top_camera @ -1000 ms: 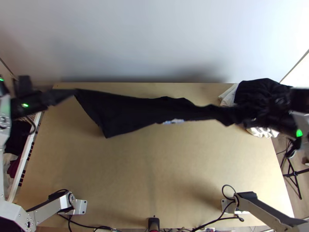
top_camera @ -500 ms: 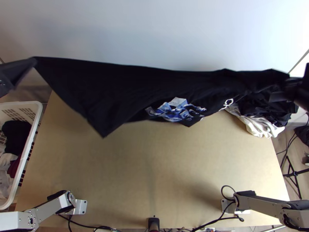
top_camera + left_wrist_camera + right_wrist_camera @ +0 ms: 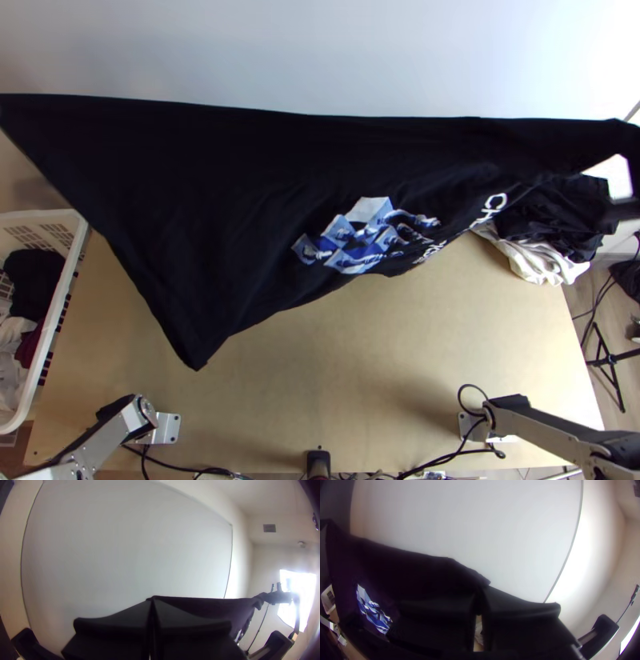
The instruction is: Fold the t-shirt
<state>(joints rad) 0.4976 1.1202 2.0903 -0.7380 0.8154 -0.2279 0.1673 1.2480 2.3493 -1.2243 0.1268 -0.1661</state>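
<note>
Left wrist view and right wrist view show the left tool and right tool clamped on the t-shirt, stretched between them above the tabletop; lowering both evenly, upper edge taut, should limit creases.

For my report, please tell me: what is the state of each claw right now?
Left claw: closed, holding the shirt at an edge.
Right claw: closed, also holding the shirt.
</note>
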